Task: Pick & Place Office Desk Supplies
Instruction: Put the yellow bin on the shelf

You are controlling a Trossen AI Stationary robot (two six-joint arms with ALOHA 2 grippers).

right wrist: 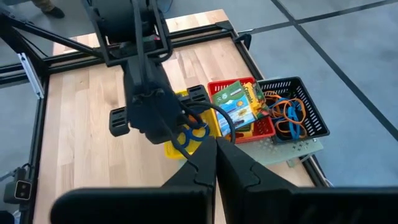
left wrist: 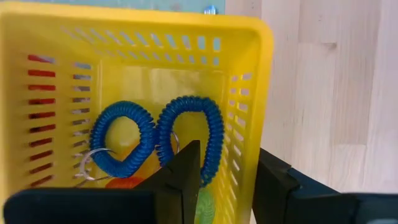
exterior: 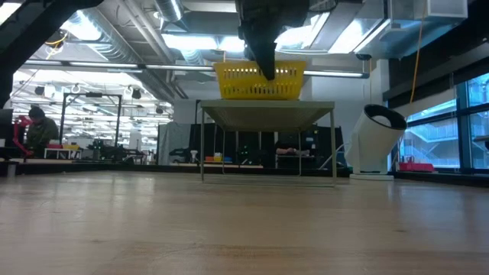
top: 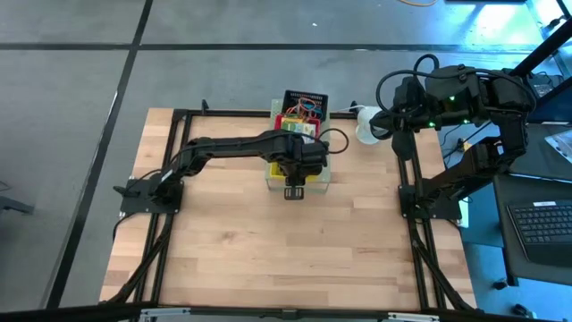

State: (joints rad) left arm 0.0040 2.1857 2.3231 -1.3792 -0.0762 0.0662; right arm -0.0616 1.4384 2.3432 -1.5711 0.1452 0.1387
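straddling the wall of a yellow perforated basket (left wrist: 124, 37), the left gripper (left wrist: 227, 180) shows in the lower middle of the left wrist frame with one dark finger inside the basket and the other outside it, jaws part-way apart and open around the basket's right-hand wall.

item, basket contents: two blue coiled loops (left wrist: 155, 140) lie side by side in the lower centre of that frame, against the basket floor; a thin metal ring hangs at the lower left of the left coil; an orange piece and a green piece sit just below the coils, partly hidden by the finger.

item, high view: the left arm reaches from the frame's left to its centre, the gripper over the basket (top: 277, 170), which stands on a pale green perforated tray (top: 323, 175). behind it, toward the upper centre, a red basket (top: 284, 122) with yellow-and-green card boxes (top: 298, 128) and a black basket (top: 307, 101) with orange and blue loops.

item, right wrist view: red basket (right wrist: 264, 127) at centre right holds the card boxes (right wrist: 236, 99); black basket (right wrist: 298, 115) further right holds an orange loop (right wrist: 288, 112); blue loops (right wrist: 189, 134) show at centre under the left arm.

item, right gripper (right wrist: 216, 158): fingers pressed together, holding nothing, raised off the table at the upper right of the high frame (top: 393, 121).

item, low view: the yellow basket (exterior: 258, 80) appears in the upper centre, above the tray (exterior: 267, 114).
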